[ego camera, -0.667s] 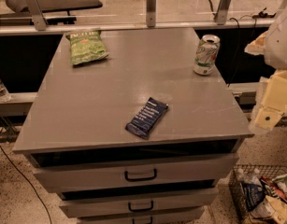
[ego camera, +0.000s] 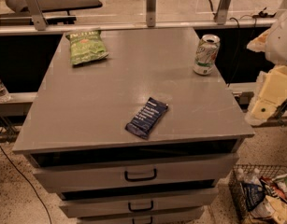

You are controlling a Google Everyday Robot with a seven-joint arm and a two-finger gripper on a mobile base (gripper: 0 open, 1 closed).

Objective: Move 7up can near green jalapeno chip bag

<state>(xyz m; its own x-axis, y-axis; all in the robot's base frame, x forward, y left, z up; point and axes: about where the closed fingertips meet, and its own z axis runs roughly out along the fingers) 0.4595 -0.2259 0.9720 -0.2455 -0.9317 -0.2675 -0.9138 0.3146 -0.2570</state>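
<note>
The gripper (ego camera: 269,97) hangs off the worktop's (ego camera: 110,101) right edge; its jaws are apart. The 7up can (ego camera: 206,55) stands near their left, the green jalapeno chip bag (ego camera: 86,46) far left.

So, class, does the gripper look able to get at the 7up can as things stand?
Probably yes. The gripper hangs just off the right edge of the table, and the 7up can stands upright near that same edge with nothing between them. The dark blue packet and green chip bag lie well clear.

can (ego camera: 206,55): 1
chip bag (ego camera: 86,46): 1
blue packet (ego camera: 147,117): 1
table (ego camera: 110,92): 1
drawers (ego camera: 87,177): 3
gripper (ego camera: 269,97): 1, right of the can, apart from it
</note>
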